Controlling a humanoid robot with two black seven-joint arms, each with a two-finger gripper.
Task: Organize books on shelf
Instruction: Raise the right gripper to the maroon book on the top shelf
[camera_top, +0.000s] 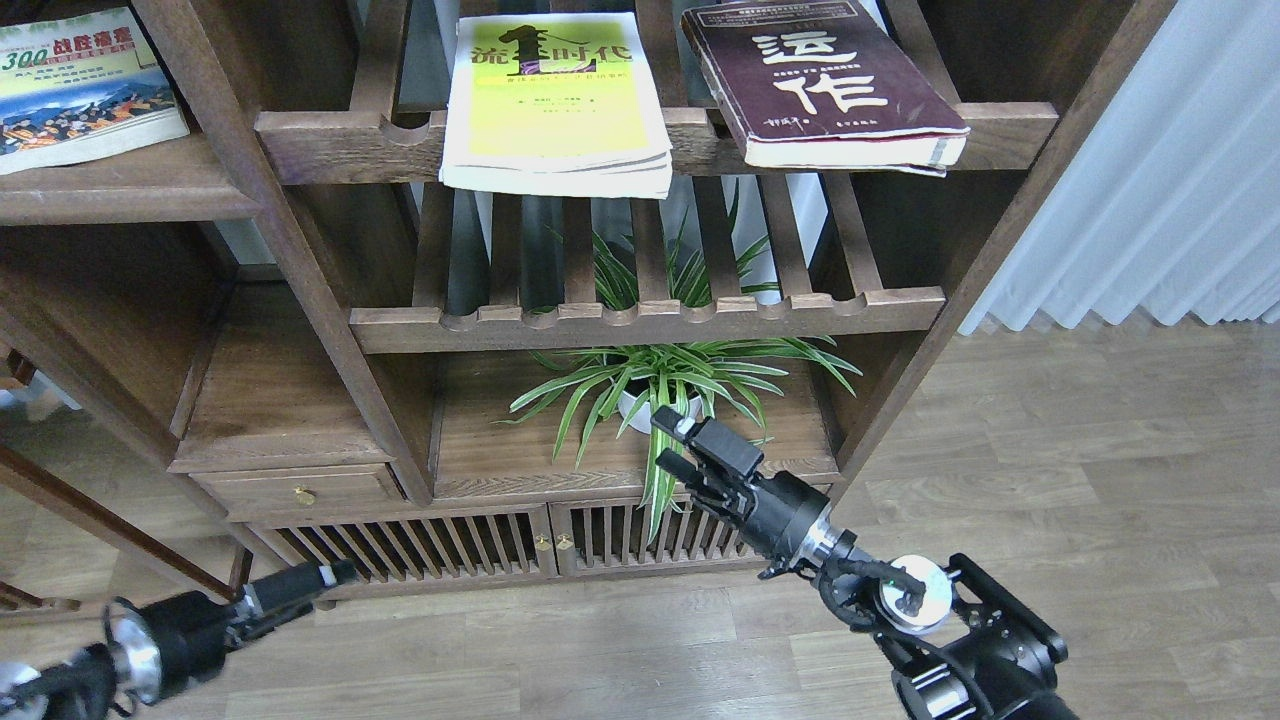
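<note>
While both dark grippers hang, the left (335, 574) at eight o'clock and the right just below centre, with finger spacing unreadable, glossy yellow-green book (556, 100) and thick maroon book (820, 85) lie flat at twelve on a slatted rack (330, 140).

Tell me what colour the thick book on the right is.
Maroon book with large white characters, seen in the head view.

Three books: one yellow-green book (556, 100), one maroon book (822, 82), one "300" book (80, 85); one potted plant (668, 388); two slatted racks (640, 310).
</note>
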